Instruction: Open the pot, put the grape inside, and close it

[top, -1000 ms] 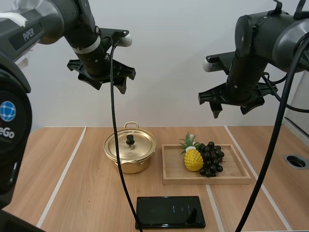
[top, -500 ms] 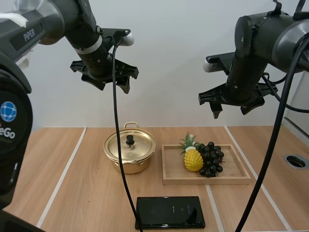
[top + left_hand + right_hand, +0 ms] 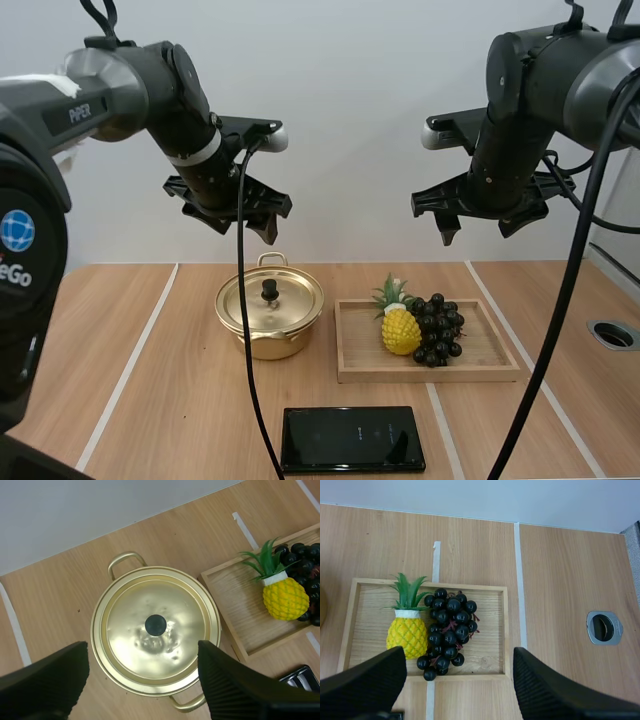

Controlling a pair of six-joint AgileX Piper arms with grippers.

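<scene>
Above the worktop (image 3: 150, 400), the left gripper (image 3: 232, 215) hung spread over the closed gold pot (image 3: 270, 315), holding nothing. At the pot's 3 o'clock, the grape bunch (image 3: 437, 325) lay in the wooden tray (image 3: 480, 372), touching a toy pineapple (image 3: 400, 330) at its 9 o'clock. The right gripper (image 3: 480, 215) hung spread above the tray, empty.

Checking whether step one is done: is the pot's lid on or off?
On. The lid sits flat on the pot, its knob up; the open left gripper hangs above it, touching nothing.
</scene>
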